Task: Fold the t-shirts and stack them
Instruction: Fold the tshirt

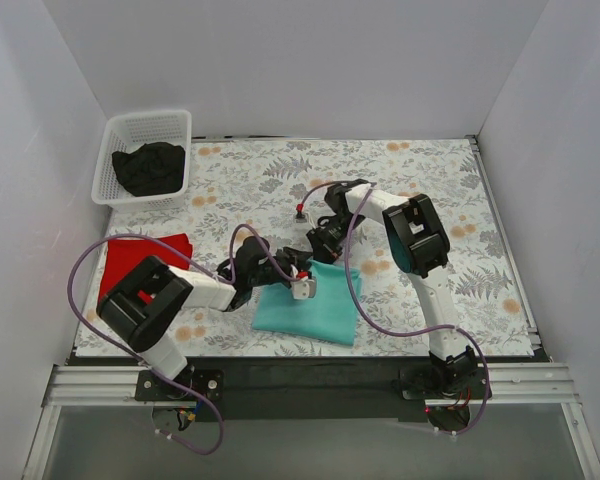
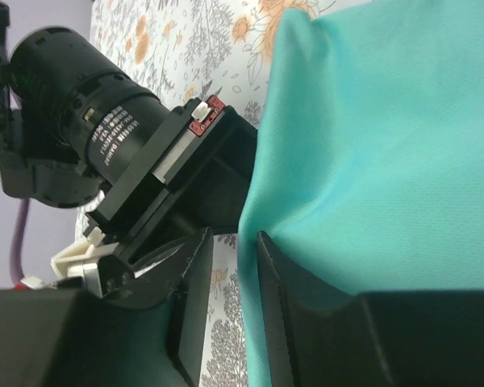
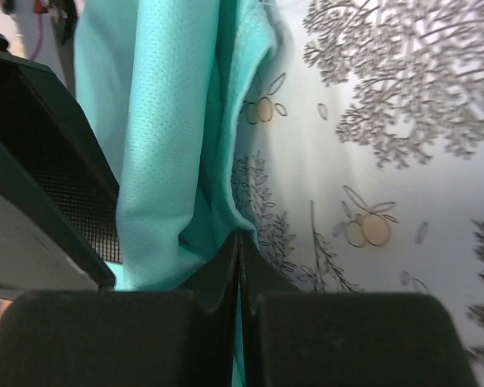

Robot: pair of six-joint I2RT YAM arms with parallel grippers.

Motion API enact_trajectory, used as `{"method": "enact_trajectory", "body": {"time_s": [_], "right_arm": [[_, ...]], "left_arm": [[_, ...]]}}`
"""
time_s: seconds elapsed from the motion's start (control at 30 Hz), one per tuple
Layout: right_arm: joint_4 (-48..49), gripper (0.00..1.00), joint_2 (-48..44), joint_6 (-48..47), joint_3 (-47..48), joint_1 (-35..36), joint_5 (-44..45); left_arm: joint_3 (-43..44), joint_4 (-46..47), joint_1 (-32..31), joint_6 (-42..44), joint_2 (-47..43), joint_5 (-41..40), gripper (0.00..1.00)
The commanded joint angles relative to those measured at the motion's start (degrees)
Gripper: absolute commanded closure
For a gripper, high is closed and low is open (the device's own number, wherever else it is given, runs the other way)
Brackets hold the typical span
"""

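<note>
A teal t-shirt (image 1: 310, 312), partly folded, lies at the table's near middle. My right gripper (image 1: 316, 246) is at its far edge and shut on a fold of the teal cloth (image 3: 161, 145), its fingertips (image 3: 239, 242) pressed together. My left gripper (image 1: 296, 272) is at the middle of the shirt's far edge, close beside the right one. Its jaws (image 2: 234, 242) are apart, with the shirt's edge (image 2: 371, 145) between them against the right finger and bare table showing in the gap. A folded red t-shirt (image 1: 140, 258) lies at the left.
A white basket (image 1: 145, 120) at the back left holds a crumpled black t-shirt (image 1: 150, 168). The right arm's wrist (image 2: 145, 185) fills the left wrist view's left side. White walls stand round the floral table (image 1: 430, 190).
</note>
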Motion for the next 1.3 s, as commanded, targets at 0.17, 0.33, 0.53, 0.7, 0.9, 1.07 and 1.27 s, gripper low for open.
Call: {"method": "enact_trajectory", "body": {"time_s": [0.17, 0.33, 0.53, 0.7, 0.9, 1.07, 1.27], "right_arm": [[-0.55, 0.84, -2.91, -2.41, 11.05, -0.38, 14.41], [-1.96, 0.59, -5.55, -3.91, 15.45, -0.91, 21.36], [-5.82, 0.42, -10.99, -5.23, 11.43, -5.47, 22.86], [-9.42, 0.36, -16.01, -7.94, 3.26, -9.43, 19.44], [-10.66, 0.36, -16.45, -7.87, -2.55, -9.44, 15.31], [-10.4, 0.39, -14.34, -7.86, -4.22, -9.44, 12.84], [-10.4, 0.39, -13.81, -8.48, -5.37, -9.35, 12.58]], "left_arm": [[5.87, -18.18, 0.3, -8.69, -15.15, -3.15, 0.64], [13.51, -42.06, 1.62, -14.84, -20.02, -4.02, 0.58], [29.42, -68.19, 12.42, -25.22, -9.14, 7.2, 0.46], [42.6, -79.46, 17.96, -31.37, 1.85, 15.12, 0.41], [50.7, -86.41, 18.76, -32.08, 13.72, 15.22, 0.41], [53.08, -88.17, 18.85, -32.61, 18.03, 11.54, 0.41], [54.58, -91.42, 18.94, -30.6, 21.73, 9.95, 0.42]]}}
